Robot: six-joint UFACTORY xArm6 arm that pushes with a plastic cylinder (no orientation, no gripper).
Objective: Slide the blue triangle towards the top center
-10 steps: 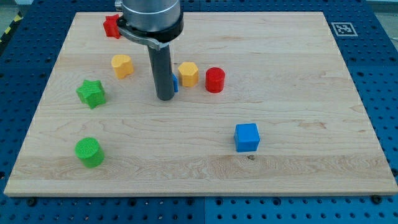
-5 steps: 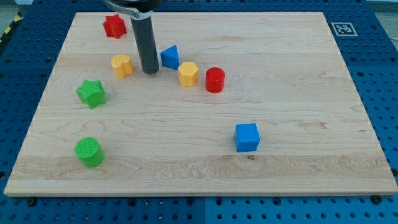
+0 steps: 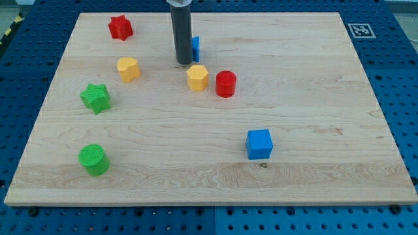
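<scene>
- My tip (image 3: 183, 62) is a bare rod with no fingers to open or close; it rests on the board (image 3: 313, 91) against the blue triangle (image 3: 195, 47), just to its left and below, mostly hiding it.
- That placing suits a push toward the view's top.
- The triangle sits near top centre.
- The yellow hexagon (image 3: 197, 78) and red cylinder (image 3: 226, 84) lie just below, apart from it.

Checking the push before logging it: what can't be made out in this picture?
- Blue triangle: mostly hidden behind the rod, so its shape and any contact with my tip can't be told.
- The arm above the rod: cut off by the view's top edge.
</scene>
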